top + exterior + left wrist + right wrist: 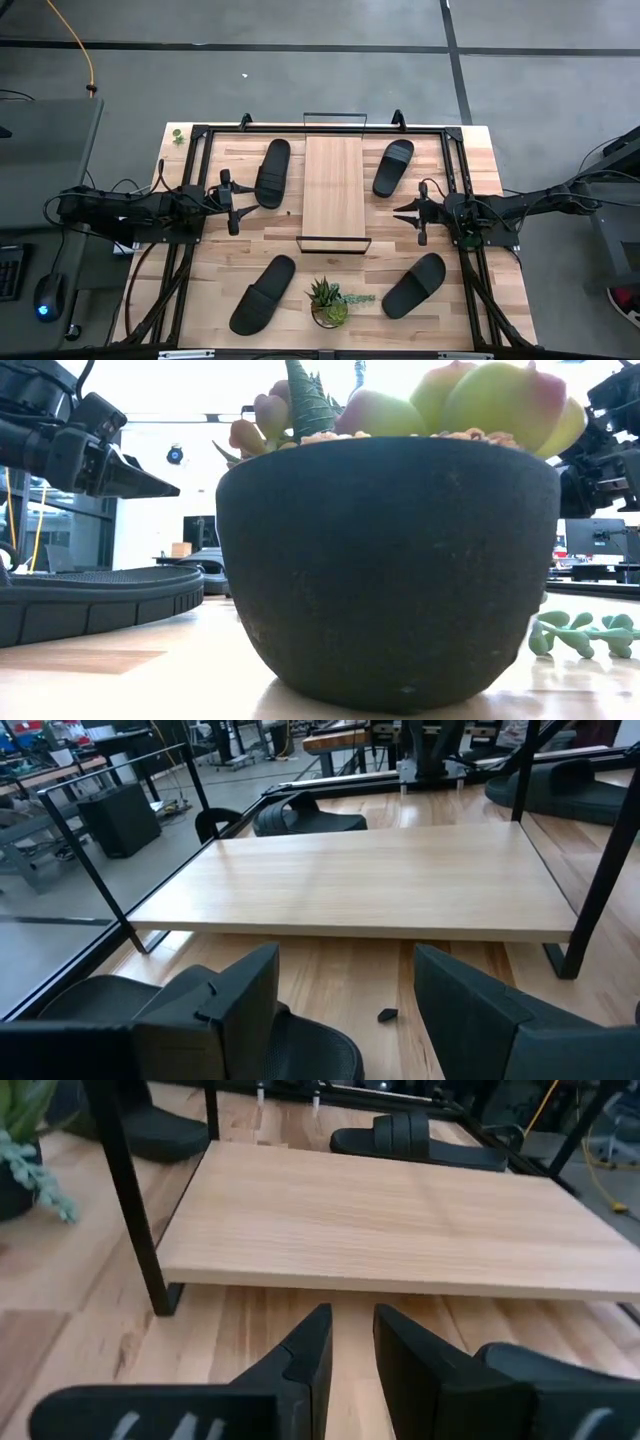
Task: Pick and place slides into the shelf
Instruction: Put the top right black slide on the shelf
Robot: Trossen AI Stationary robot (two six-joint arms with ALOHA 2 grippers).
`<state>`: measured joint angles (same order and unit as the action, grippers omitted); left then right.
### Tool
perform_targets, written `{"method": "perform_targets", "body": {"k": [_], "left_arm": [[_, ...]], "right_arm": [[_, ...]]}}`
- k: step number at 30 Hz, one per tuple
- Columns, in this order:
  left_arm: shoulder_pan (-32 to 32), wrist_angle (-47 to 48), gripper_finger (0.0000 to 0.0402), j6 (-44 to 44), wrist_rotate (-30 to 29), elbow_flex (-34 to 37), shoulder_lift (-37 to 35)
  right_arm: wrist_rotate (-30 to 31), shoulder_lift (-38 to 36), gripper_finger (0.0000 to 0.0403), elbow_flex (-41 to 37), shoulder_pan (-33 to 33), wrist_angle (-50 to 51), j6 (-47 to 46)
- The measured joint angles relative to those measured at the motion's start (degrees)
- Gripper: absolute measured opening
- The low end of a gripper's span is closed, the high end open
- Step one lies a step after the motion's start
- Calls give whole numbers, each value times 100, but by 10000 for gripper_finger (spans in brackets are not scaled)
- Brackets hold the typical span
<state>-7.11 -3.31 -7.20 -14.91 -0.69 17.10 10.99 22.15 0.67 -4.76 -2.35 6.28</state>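
I am looking at four slides lying on the table, none on the shelf (335, 190) yet; the shelf is sitting bare in the middle, its wire ends at the far and near edges. The far-left slide (272, 172) is lying just beside the shelf's left edge, the far-right slide (393, 167) just off its right edge; the near-left slide (263, 294) and near-right slide (414, 285) are flanking a potted succulent (328, 302) at the near edge.

I am holding the left gripper (231, 202) with its fingers about half open, just beside the far-left slide and facing the shelf; the right gripper (412, 210) is hovering between the two right-hand slides, its fingers nearly together with only a narrow gap, pinching nothing.

My worries from here: the far-left slide is lying so close to the shelf that a sloppy approach could be shoving it under the board; a grip on the sole rim rather than the strap could be letting it swing and slip; carrying a near slide inward could be clipping the pot or the black wire frame.
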Motion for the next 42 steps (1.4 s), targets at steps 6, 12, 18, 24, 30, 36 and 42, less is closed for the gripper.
{"method": "perform_targets", "body": {"k": [6, 12, 18, 24, 30, 36, 42], "left_arm": [[0, -1, 216, 31, 34, 0, 0], [0, -1, 216, 1290, 228, 0, 0], [0, -19, 216, 2399, 266, 0, 2], [0, -437, 216, 2562, -162, 0, 0], [0, -1165, 216, 2564, -902, 0, -2], [0, -1535, 216, 2288, -1423, 0, -2], [-2, -1628, 216, 2398, -1861, 0, -2]], "right_arm": [[2, -1, 67, 0, 0, -94, 225], [-105, -2, 67, 0, 0, -310, -483], [-96, -2, 67, 2, 0, -1047, -751], [36, -2, 67, 0, 0, -1631, -736], [62, -8, 67, 1, 0, -2013, -735], [92, -6, 67, 0, 0, -2615, 421], [432, -4, 67, 2, 2, -2982, 1323]]}}
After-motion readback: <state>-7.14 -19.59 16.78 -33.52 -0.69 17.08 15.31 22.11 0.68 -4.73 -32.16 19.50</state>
